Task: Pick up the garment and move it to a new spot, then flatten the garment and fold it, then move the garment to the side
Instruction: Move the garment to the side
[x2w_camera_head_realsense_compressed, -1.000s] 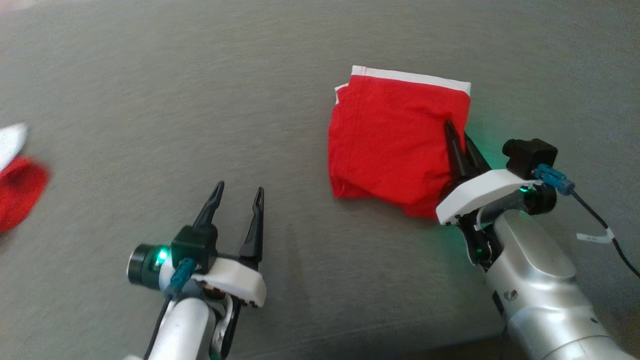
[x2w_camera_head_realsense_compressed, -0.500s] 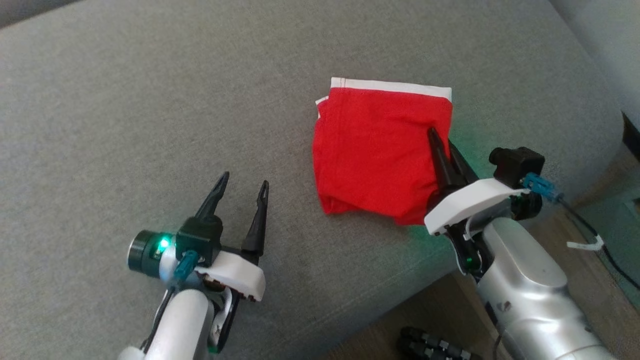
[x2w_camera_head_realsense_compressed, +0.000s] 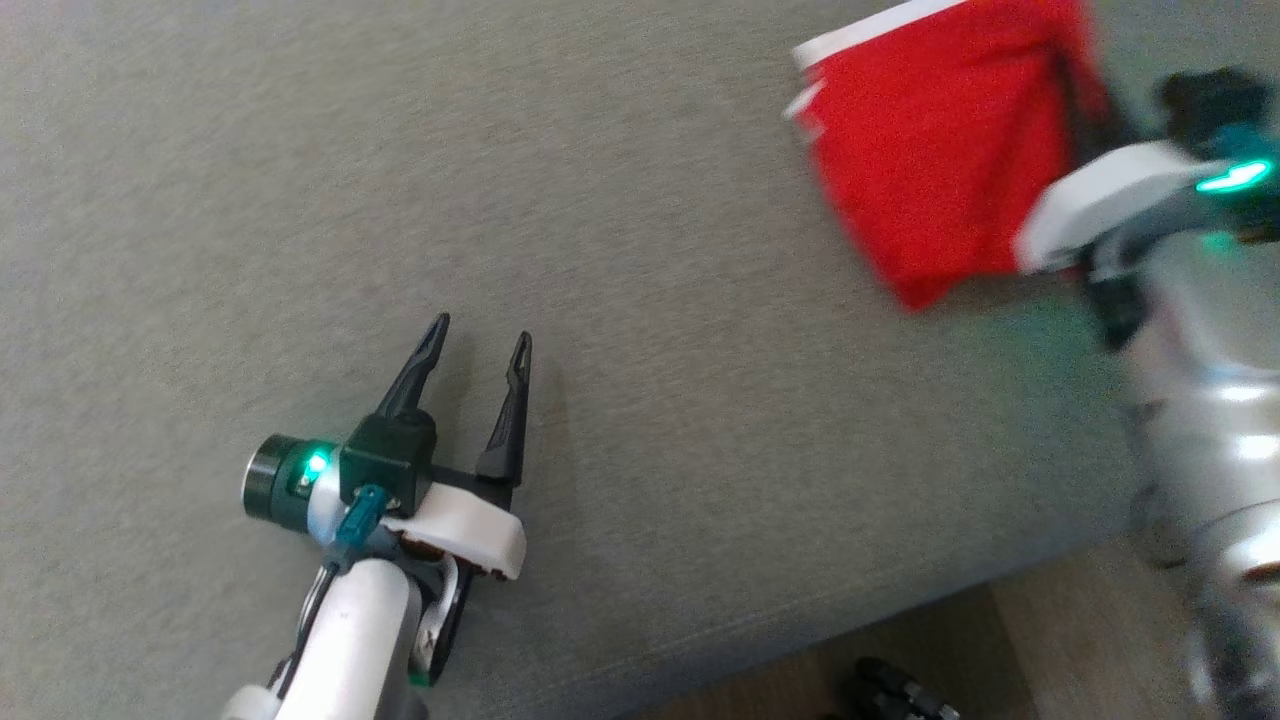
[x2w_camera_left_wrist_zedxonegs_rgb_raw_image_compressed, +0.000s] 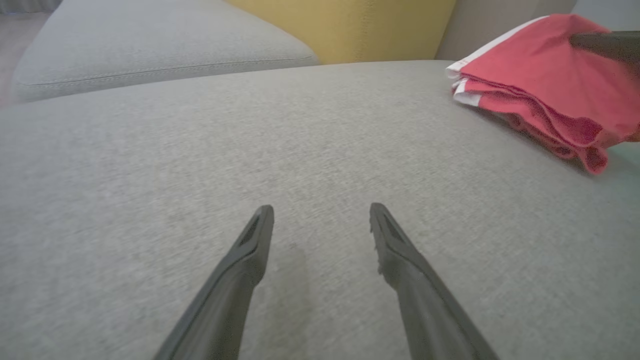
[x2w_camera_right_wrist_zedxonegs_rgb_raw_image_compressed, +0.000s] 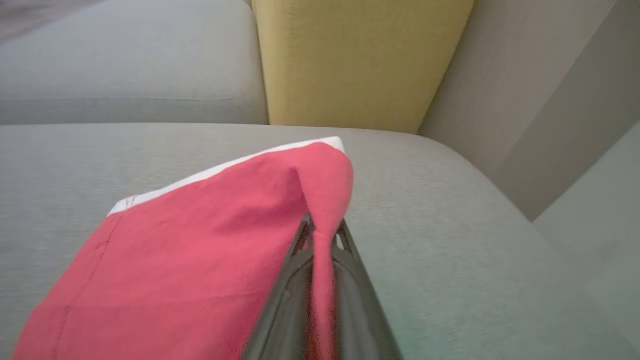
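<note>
**Red garment pinched at the far right of the sofa**

The garment (x2w_camera_head_realsense_compressed: 930, 150) is folded into a red square with a white strip along its far edge. It sits on the grey seat (x2w_camera_head_realsense_compressed: 300, 200), far out and to the right. The right gripper (x2w_camera_right_wrist_zedxonegs_rgb_raw_image_compressed: 322, 227) has its two fingers pressed close together on the garment's right edge. A thin fold of red cloth is caught between them, and the cloth rises up to that spot. The left part of the garment lies on the seat in layers. The right arm looks blurry in the head view.

The left gripper (x2w_camera_head_realsense_compressed: 478, 332) is near and to the left, well apart from the garment. Its jaws are wide and hold nothing. Its fingers point across bare seat.

A yellow cushion (x2w_camera_right_wrist_zedxonegs_rgb_raw_image_compressed: 360, 60) stands at the back, behind the garment. A bit of floor (x2w_camera_head_realsense_compressed: 1050, 640) shows past the seat's near edge.
</note>
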